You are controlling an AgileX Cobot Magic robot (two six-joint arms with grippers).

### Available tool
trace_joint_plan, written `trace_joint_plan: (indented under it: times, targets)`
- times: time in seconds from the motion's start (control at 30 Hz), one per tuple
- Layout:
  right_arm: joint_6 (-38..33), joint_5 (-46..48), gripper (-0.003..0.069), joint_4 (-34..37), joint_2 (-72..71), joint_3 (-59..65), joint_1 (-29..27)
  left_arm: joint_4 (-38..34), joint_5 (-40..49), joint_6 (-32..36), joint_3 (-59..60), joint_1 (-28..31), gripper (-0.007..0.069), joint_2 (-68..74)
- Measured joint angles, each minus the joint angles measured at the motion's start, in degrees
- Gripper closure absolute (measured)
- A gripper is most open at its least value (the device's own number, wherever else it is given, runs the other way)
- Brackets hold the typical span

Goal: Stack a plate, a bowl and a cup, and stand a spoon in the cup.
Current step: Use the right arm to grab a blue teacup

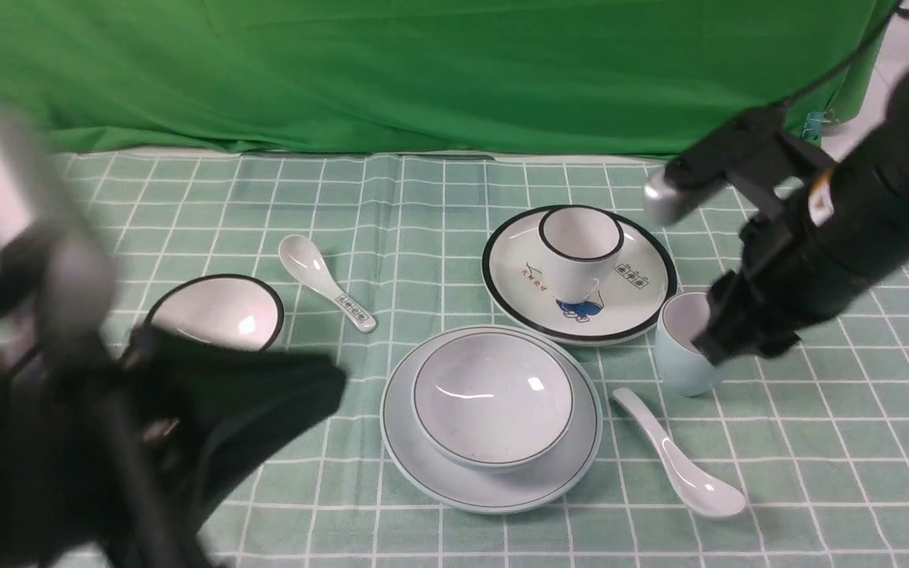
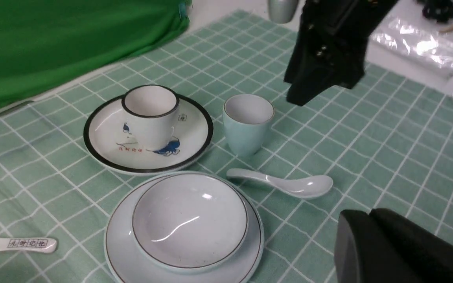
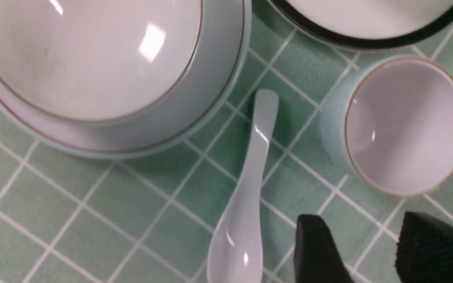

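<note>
Right gripper (image 3: 372,251) half open, empty, just beside the cup (image 3: 403,125), which stands right of centre on the cloth (image 1: 817,457). Plain spoon (image 3: 250,184) lies next to it. Bowl (image 1: 492,398) already in plate (image 1: 399,430), mid-cloth toward near edge. Left gripper (image 2: 368,220) closed, empty. Risk: a finger (image 3: 317,251) clips the cup rim and tips it into the black-rimmed plate (image 1: 636,304) close by. Front view: left arm (image 1: 68,442) blurred, cup's right side hidden.

In the front view, the motion-blurred left gripper (image 1: 320,386) covers the black-rimmed bowl (image 1: 218,312) at its near rim, and the cup's right side is behind the right gripper (image 1: 727,343).
</note>
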Motion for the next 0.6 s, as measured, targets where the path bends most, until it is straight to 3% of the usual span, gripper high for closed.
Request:
trace_joint_plan:
  times: [0.17, 0.4, 0.53, 0.6]
  targets:
    - [-2.65, -0.06, 0.0228, 2.28, 10.99, -6.10, -2.75, -1.22, -10.01, -0.40, 13.53, 0.00, 0.0617, -9.44]
    - [-3.25, -3.50, 0.0221, 2.33, 18.17, -7.68, -2.75, -1.52, -12.05, -0.45, 15.57, 0.00, 0.0615, -10.34]
    - [-3.31, -5.09, 0.0241, 2.28, 20.79, -7.88, -2.89, -1.57, -12.93, -0.50, 15.57, 0.00, 0.0615, -10.34]
    - [-3.31, -4.90, 0.0343, 2.22, 22.05, -7.93, -3.07, -1.40, -13.12, -0.50, 15.59, 0.00, 0.0615, -10.34]
